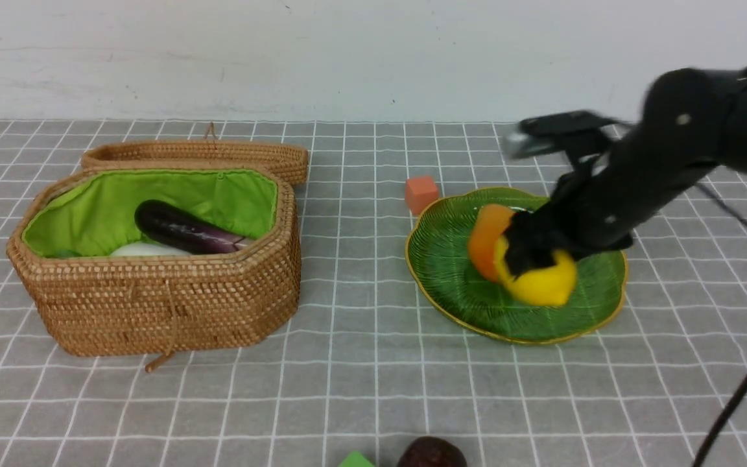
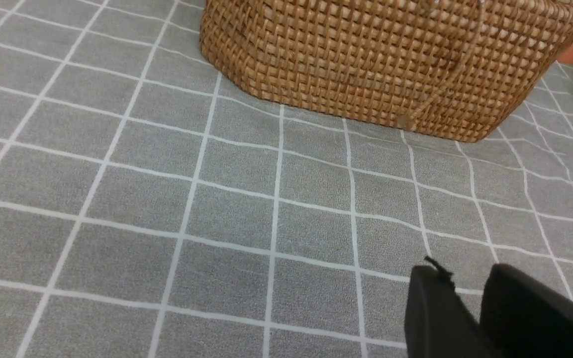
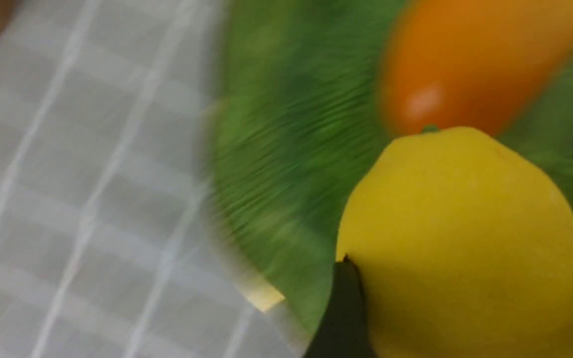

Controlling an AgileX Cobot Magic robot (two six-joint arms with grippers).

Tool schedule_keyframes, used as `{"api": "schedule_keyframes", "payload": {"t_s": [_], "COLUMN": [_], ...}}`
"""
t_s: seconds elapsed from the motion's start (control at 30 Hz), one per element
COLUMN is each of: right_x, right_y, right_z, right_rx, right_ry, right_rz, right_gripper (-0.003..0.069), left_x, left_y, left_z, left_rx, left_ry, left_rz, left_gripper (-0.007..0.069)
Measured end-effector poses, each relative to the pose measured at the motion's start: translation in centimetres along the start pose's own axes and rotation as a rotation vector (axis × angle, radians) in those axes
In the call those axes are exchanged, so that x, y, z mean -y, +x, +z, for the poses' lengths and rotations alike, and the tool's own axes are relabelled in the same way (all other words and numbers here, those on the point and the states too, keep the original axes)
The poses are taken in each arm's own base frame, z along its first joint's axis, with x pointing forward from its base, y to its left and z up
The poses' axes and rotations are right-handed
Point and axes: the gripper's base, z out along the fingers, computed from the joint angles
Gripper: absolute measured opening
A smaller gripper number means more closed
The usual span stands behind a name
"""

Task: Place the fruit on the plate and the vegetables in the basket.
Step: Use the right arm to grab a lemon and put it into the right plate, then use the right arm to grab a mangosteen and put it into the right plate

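Right fingers: my right gripper (image 1: 532,259) pinches the lemon (image 1: 545,282), one finger (image 3: 346,313) on each side.
Lemon: between my right fingers, over the plate (image 1: 451,279). The blur leaves me unsure whether it touches the glass.
Mango: the mango (image 1: 485,237) lies on the plate, just beyond my right fingertips.
Left fingers: my left gripper (image 2: 465,273) is nearly pressed together, with a thin slit and nothing in it.
Basket: the basket (image 1: 153,305) is ahead of my left fingers, apart from them. The eggplant (image 1: 179,230) and white oval (image 1: 140,250) lie inside.
Maroon fruit: the maroon fruit (image 1: 432,454) sits on the cloth (image 1: 360,376), well apart from my right fingers.
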Motion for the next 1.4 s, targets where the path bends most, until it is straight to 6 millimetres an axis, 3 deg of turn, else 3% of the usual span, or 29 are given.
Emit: {"api": "schedule_keyframes", "payload": {"t_s": [0.1,0.2,0.27,0.37,0.43,0.57,0.73,0.83,0.93,0.97,1.0,1.1,1.27,1.4], "right_x": [2.0,2.7,2.7,2.7,2.7,2.7,1.5,-1.7,-5.0,-7.4,-8.0,-12.3,-15.6,-16.5], "right_y": [-0.3,-0.1,0.0,0.0,0.0,0.0,0.3,1.4,3.5,5.5,6.0,9.7,12.0,12.8], "right_z": [0.7,1.5,1.7,1.8,1.8,1.7,-0.4,-3.2,-4.4,-4.7,-4.7,-4.4,-3.5,-2.0], "right_rx": [0.03,0.016,0.012,0.011,0.012,0.004,-0.025,-0.014,-0.027,-0.052,-0.059,-0.137,-0.206,-0.252], "right_ry": [0.031,0.041,0.042,0.043,0.046,0.044,0.024,-0.016,-0.065,-0.105,-0.115,-0.191,-0.233,-0.232], "right_rz": [0.079,0.102,0.102,0.105,0.106,0.112,0.084,-0.017,-0.128,-0.203,-0.219,-0.332,-0.383,-0.387], "right_gripper": [0.0547,0.0547,0.0553,0.0649,0.0675,0.0676,0.0659,0.0654,0.0649,0.0646,0.0645,0.0643,0.0637,0.0633], "left_x": [0.0,0.0,0.0,0.0,0.0,0.0,0.0,0.0,0.0,0.0,0.0,0.0,0.0,0.0], "left_y": [0.0,0.0,0.0,0.0,0.0,0.0,0.0,0.0,0.0,0.0,0.0,0.0,0.0,0.0], "left_z": [0.0,0.0,0.0,0.0,0.0,0.0,0.0,0.0,0.0,0.0,0.0,0.0,0.0,0.0], "left_rx": [0.0,0.0,0.0,0.0,0.0,0.0,0.0,0.0,0.0,0.0,0.0,0.0,0.0,0.0], "left_ry": [0.0,0.0,0.0,0.0,0.0,0.0,0.0,0.0,0.0,0.0,0.0,0.0,0.0,0.0], "left_rz": [0.0,0.0,0.0,0.0,0.0,0.0,0.0,0.0,0.0,0.0,0.0,0.0,0.0,0.0], "left_gripper": [0.0149,0.0153,0.0155,0.0156,0.0158,0.0165,0.0168,0.0173,0.0173,0.0173,0.0173,0.0173,0.0176,0.0178]}}
